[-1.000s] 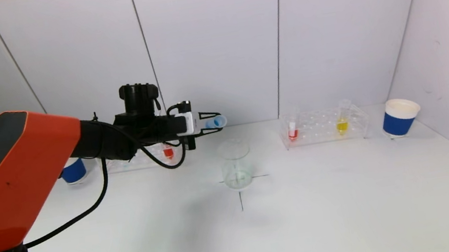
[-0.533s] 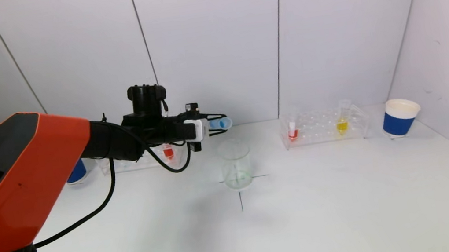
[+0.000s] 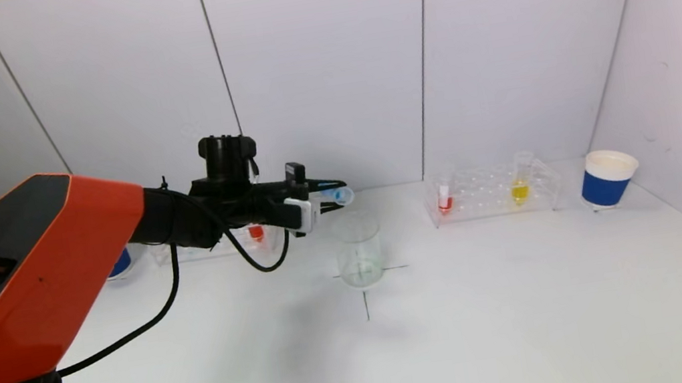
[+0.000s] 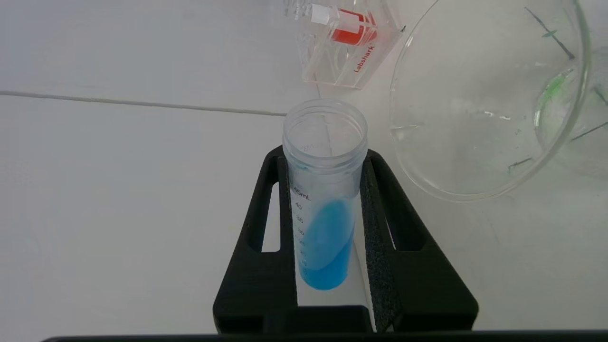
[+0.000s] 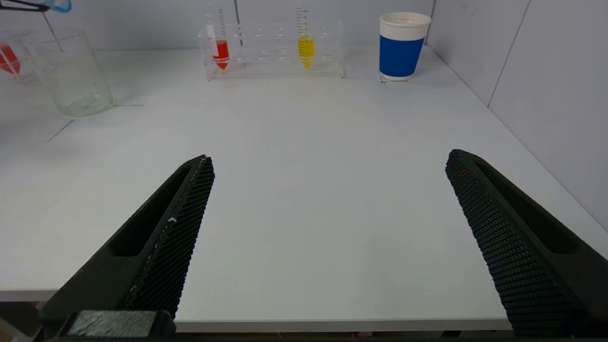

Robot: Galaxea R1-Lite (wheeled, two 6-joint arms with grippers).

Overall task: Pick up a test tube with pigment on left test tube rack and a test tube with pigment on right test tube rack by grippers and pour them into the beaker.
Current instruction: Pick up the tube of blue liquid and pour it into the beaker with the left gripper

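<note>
While tilted near-level, tube [image 4: 325, 199] in left pincer [image 4: 325, 237], mouth probably beaker-ward [image 4: 484, 109]

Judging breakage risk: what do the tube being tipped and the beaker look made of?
The clear tube of blue liquid, clamped in the left end effector, looks like plastic: slightly cloudy wall, threaded neck, printed scale. The clear beaker looks like glass: glossy, thin rolled rim, though clear plastic is possible.

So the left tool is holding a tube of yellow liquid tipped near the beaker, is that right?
Not quite: the liquid is blue, not yellow. The left wrist view shows the left tool clamped on the tube of blue liquid, tipped near the beaker. The yellow tube sits in the right rack.
</note>
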